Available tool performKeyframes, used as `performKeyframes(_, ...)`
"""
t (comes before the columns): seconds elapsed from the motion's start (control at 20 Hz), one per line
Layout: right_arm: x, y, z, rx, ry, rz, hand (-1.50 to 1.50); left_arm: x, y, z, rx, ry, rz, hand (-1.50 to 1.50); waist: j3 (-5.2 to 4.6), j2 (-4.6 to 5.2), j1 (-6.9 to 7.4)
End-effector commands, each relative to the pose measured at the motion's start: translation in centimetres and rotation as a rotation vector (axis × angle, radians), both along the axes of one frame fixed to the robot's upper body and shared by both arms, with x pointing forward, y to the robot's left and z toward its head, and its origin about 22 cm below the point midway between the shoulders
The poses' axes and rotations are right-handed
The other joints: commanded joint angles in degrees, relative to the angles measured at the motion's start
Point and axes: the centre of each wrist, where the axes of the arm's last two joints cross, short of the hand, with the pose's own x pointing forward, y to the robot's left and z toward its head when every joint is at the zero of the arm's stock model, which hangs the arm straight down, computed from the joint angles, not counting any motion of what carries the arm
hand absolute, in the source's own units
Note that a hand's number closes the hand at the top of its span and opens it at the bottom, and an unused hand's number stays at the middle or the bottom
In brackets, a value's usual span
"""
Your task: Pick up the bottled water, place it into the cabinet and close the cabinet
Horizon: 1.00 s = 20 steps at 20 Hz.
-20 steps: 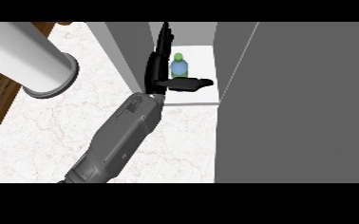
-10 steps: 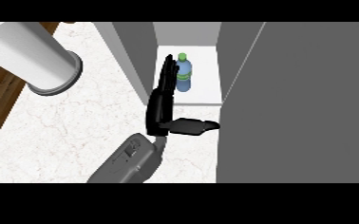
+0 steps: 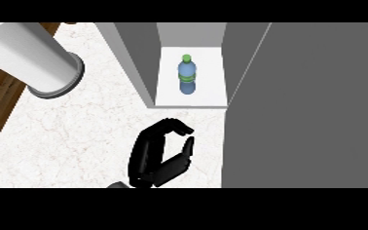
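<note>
White marbled counter (image 3: 79,126), brown floor showing past its left edge. Standing upright on the white shelf (image 3: 167,95) inside the open cabinet (image 3: 137,63) at the counter's far side: the bottle (image 3: 187,75), blue with a green cap, touching nothing but the shelf, grey walls on either side.

Just changed: a second ago already standing on the shelf, the robot hand (image 3: 155,158) open beside it; half a second ago still there, with that hand backing out; now free on the shelf, and the hand drawn well clear toward the counter's near edge. Fingers bent over toward the thumb with an open gap between, pinching nothing. Which of the two hands cannot be told for sure; from its arm coming in low and left, probably the left. No other hand in sight.

Meaning for the task: picking up and placing look finished, leaving only the closing. Tall grey panel (image 3: 302,107) at the right, most likely the open door, to be swung across the opening next.

Counted: one bottle, one cabinet, one shelf in view, one grey panel, one robot hand, and one large pale cylinder (image 3: 37,61) over the counter's far left corner.
</note>
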Motion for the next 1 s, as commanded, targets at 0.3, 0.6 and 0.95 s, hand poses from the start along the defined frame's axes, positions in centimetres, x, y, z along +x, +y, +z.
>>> performKeyframes(0.3, -0.4, 3.1, 3.4, -0.156, -0.007, 0.207, 1.50, -5.0, 8.0, -0.2, 0.048, 0.010, -0.018, 1.50, -0.10, 0.10, 0.38)
performKeyframes(0.6, -1.1, 5.4, 4.1, -0.160, -0.027, 0.377, 1.50, -4.7, 12.0, 1.4, 0.090, -0.014, 0.038, 1.50, -0.13, -0.20, -0.85)
performKeyframes(0.95, -0.7, 6.3, 4.9, -0.174, -0.103, 0.462, 1.50, -4.6, 17.0, 4.4, 0.031, -0.043, 0.063, -1.50, -0.42, -0.55, -0.87)
